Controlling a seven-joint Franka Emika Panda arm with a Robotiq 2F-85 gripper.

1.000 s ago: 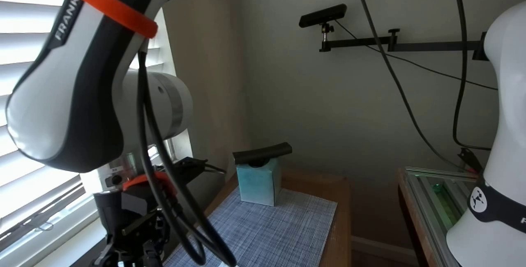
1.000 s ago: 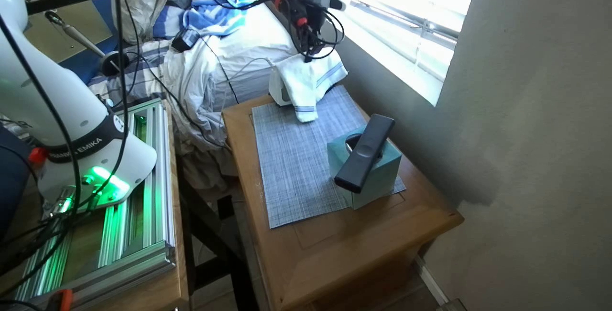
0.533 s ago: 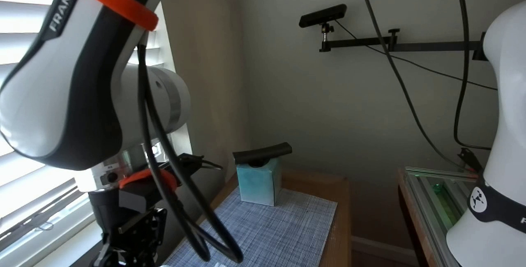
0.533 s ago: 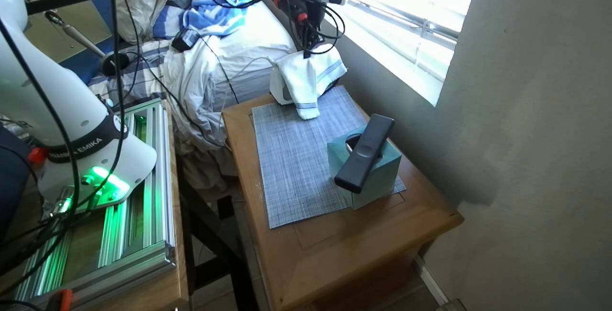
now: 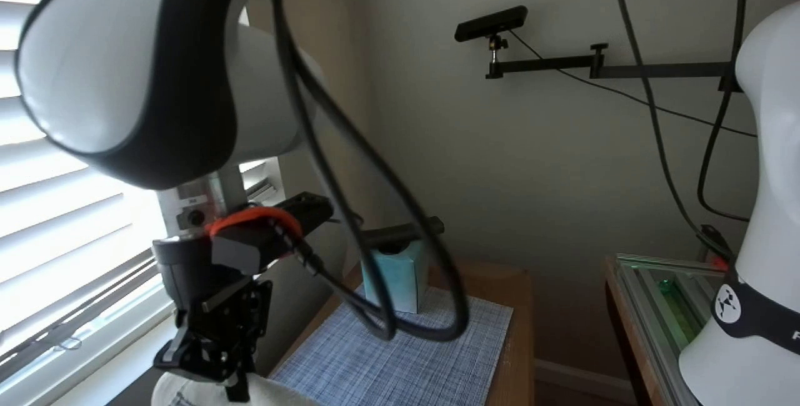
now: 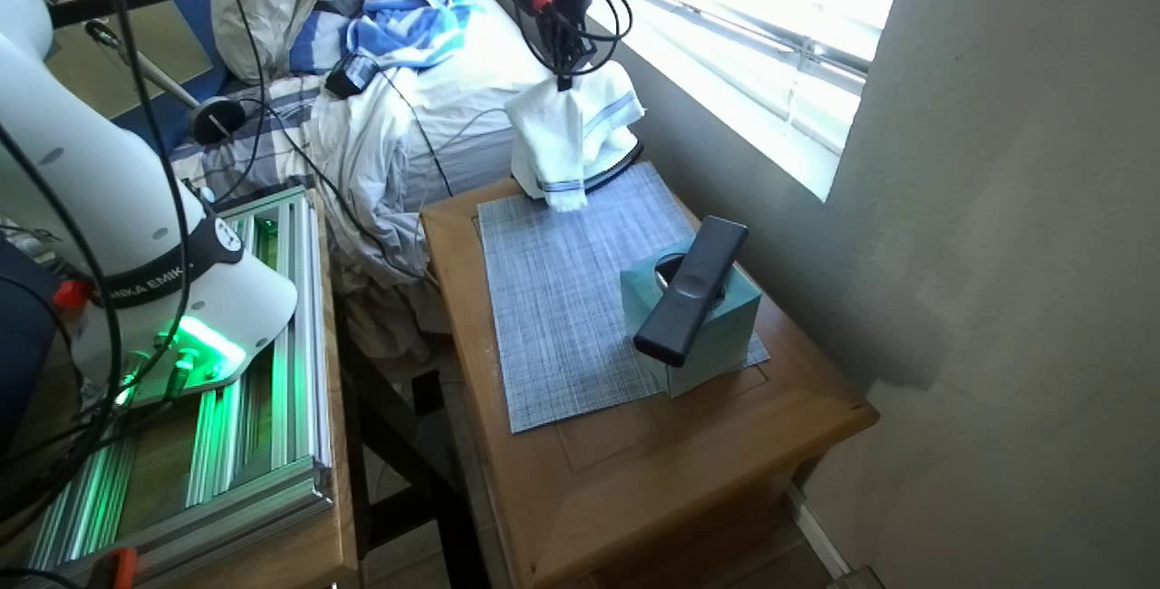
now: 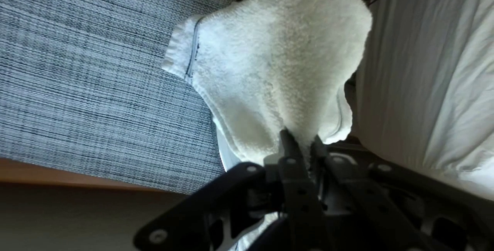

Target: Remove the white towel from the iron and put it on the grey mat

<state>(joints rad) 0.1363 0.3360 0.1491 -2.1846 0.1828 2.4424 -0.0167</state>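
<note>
The white towel (image 6: 575, 131) with blue stripes drapes over the iron, bunched up at its top. My gripper (image 7: 303, 139) is shut on a fold of the towel (image 7: 278, 61) in the wrist view. In an exterior view, the gripper (image 6: 565, 82) is above the iron (image 6: 625, 170), whose dark soleplate edge and part of its white body show below the cloth. The rest of the iron is hidden under the towel. The towel's top (image 5: 194, 390) also shows at the bottom of an exterior view. The grey woven mat (image 6: 562, 299) lies on the table in front of the iron.
A teal tissue box (image 6: 693, 367) with a black remote-like object (image 6: 693, 290) on top stands on the mat's far end. The wooden table (image 6: 634, 498) stands by the wall and window. A bed (image 6: 507, 54) lies beyond it. Cables hang from the arm.
My gripper has moved up and towards the bed, pulling the towel with it. The towel's hanging end has risen off the mat side, and more of the iron's soleplate shows.
</note>
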